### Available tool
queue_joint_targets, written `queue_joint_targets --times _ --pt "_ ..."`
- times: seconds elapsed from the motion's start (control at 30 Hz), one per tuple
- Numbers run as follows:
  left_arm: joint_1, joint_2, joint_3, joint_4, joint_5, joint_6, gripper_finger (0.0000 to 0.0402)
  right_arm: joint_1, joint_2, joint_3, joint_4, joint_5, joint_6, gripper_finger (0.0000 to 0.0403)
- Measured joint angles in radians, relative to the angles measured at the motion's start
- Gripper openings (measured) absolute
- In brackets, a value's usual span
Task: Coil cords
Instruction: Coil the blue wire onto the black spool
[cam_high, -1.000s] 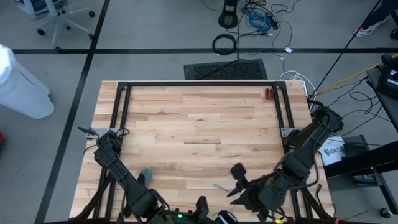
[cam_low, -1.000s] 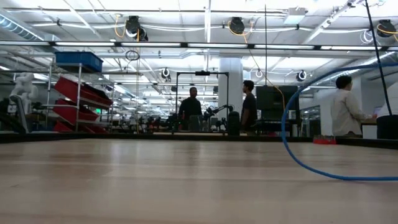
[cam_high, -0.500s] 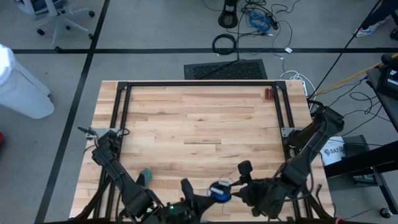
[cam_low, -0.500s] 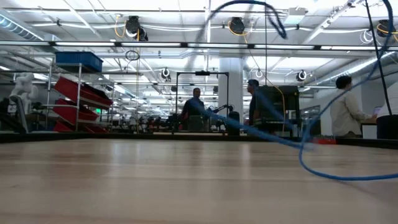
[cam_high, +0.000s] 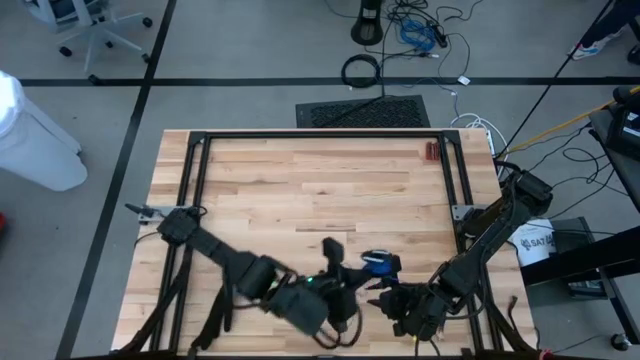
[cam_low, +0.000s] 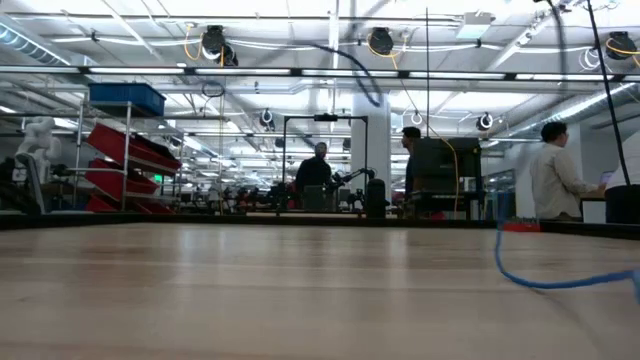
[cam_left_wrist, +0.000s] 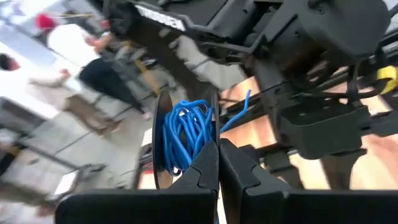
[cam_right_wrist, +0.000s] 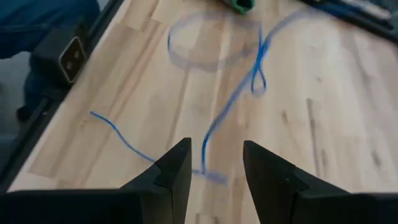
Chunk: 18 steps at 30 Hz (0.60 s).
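Desk (cam_high: 300, 190): pale wood planks w/ a black frame round the edge. Both arms crowd its near edge.

Left arm reaches across toward the middle; left gripper (cam_high: 335, 262) has its jaws clenched tight on the cord (cam_left_wrist: 185, 130), per the left wrist view. There the cord is bright blue, thin, wound in a bunch of loose loops round a dark flat disc, one short free end sticking out sideways. From above it reads as a small blue bundle just beside the left gripper, lifted off the desk.

Right gripper (cam_right_wrist: 214, 171) sits low at the near-right, jaws released and spread, nothing between them. Ahead of it more blue cord trails loose over the planks: a thin wavy line, one small twist, one faint blurred loop further off.

Low view: a blue curve of cord rests on the desk at far right; ppl stand in the room behind.
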Motion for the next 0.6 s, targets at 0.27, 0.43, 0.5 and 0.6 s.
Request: queue_joint_targets --times 0.27,0.43,0.5,0.6 --pt "0.160 -0.023 0.000 -0.035 0.102 0.034 0.0000 0.000 0.000 0.000 -0.022 0.053 -0.004 0.0132" --pt "0.254 -0.064 0.000 -0.107 0.348 -0.026 0.0000 0.004 -0.002 0.000 -0.032 0.049 0.020 0.0132" --pt "0.276 -0.076 -0.001 -0.175 0.427 -0.052 0.0000 0.009 -0.017 0.000 -0.037 0.045 0.032 0.0132" --pt "0.286 -0.092 -0.001 -0.252 0.494 -0.070 0.0000 0.010 -0.057 0.000 -0.037 0.047 0.045 0.0132"
